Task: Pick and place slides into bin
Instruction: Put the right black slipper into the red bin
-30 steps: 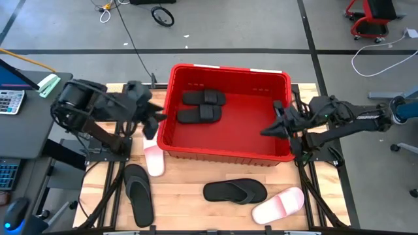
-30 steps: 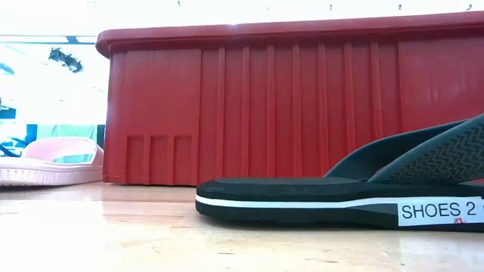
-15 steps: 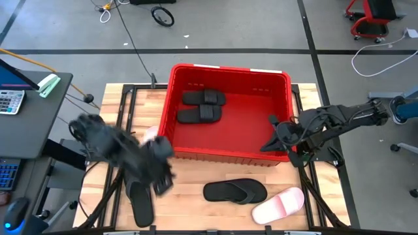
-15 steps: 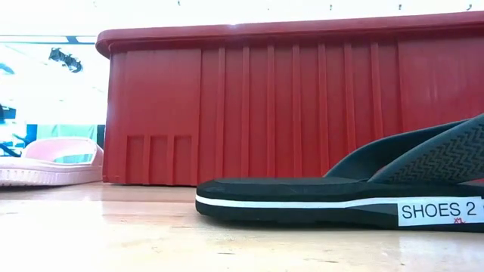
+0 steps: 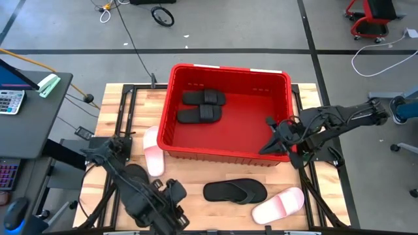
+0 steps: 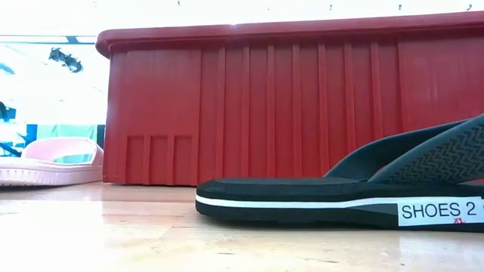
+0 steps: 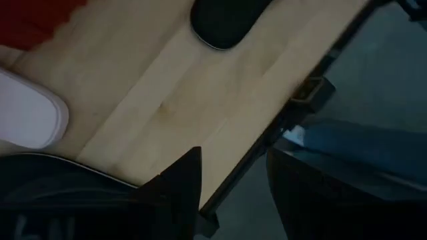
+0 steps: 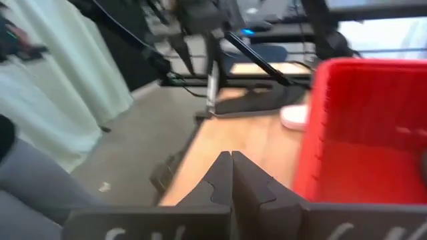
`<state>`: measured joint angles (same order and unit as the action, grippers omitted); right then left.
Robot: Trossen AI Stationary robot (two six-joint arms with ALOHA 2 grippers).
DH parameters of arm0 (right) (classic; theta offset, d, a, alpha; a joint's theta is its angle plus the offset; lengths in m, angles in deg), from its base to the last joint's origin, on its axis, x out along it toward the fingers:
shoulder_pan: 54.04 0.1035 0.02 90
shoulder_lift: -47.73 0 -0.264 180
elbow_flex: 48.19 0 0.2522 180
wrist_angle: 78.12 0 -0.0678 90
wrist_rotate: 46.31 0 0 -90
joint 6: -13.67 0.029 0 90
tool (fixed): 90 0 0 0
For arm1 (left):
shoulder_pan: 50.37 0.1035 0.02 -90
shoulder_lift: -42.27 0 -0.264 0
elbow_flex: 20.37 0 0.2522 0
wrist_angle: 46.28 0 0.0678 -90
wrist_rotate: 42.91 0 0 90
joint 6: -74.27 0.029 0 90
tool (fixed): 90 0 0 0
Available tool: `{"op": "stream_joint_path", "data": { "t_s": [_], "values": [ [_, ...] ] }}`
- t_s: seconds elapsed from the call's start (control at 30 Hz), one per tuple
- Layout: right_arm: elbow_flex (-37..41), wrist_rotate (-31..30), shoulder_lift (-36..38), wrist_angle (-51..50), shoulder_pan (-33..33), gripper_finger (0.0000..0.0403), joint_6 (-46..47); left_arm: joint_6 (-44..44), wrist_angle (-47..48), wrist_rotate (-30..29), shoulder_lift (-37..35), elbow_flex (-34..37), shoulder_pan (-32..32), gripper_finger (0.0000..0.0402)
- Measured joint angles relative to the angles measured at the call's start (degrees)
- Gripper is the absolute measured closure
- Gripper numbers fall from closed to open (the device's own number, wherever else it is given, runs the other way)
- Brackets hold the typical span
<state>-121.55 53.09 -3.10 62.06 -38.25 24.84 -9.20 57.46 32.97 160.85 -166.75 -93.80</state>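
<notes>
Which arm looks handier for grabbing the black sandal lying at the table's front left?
The left. Its gripper hangs open right beside that black sandal; the right gripper sits shut at the red bin, far off.

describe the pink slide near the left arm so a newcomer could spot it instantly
Find the red bin mid-table. At its front-left corner a pale pink slide lies lengthwise on the wood, right beside the bin wall. The other pink slide sits front right, and its nearest neighbour is a black slide.

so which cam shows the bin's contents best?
High view: it looks straight into the bin, two black slides inside. Low view shows only its ribbed outer wall; right wrist a blurred wall; left wrist a red corner.
</notes>
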Motion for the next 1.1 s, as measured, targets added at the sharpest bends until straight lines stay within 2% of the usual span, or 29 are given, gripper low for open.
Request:
{"op": "stream_joint_path", "data": {
  "t_s": [0.1, 0.27, 0.33, 0.5, 0.63, 0.77, 0.87, 0.97, 1.1],
  "values": [
    [0.0, 3.06, -1.67, 2.57, 0.84, 0.0398, 0.91, -2.15, -0.05, -0.61, 1.63, 0.0, 0.29, 0.023],
    [0.0, 3.71, -6.16, 9.46, 3.94, 0.0378, 0.62, -10.79, -0.57, -3.6, 4.12, 0.0, 1.26, 0.023],
    [0.0, 4.08, -8.3, 13.97, 5.38, 0.0363, -0.17, -14.33, -0.27, -2.99, 4.79, 0.0, 1.54, 0.023],
    [0.0, 4.45, -13.47, 25.52, 9.36, 0.0317, 0.06, -19.62, 0.05, 2.83, 6.12, -0.01, 0.83, 0.023],
    [0.0, 4.44, -16.38, 32.28, 12.96, 0.0286, 3.04, -23.81, 0.06, 3.07, 7.71, -0.02, -0.99, 0.023],
    [0.0, 3.1, -17.4, 33.2, 16.59, 0.0272, 9.15, -26.76, -2.83, 2.23, 9.91, 0.0, -2.14, 0.023],
    [0.0, 3.02, -17.43, 31.47, 19.53, 0.0272, 13.78, -24.78, -10.04, 0.96, 11.39, -0.01, -2.13, 0.023],
    [0.0, 3.05, -17.43, 29.31, 22.4, 0.0276, 17.36, -19.27, -17.91, -0.85, 13.06, -0.01, -1.62, 0.023],
    [0.0, 2.9, -17.88, 25.42, 26.01, 0.0277, 21.96, -14.38, -24.28, -6.41, 14.89, 0.0, -0.22, 0.023]
  ]
}}
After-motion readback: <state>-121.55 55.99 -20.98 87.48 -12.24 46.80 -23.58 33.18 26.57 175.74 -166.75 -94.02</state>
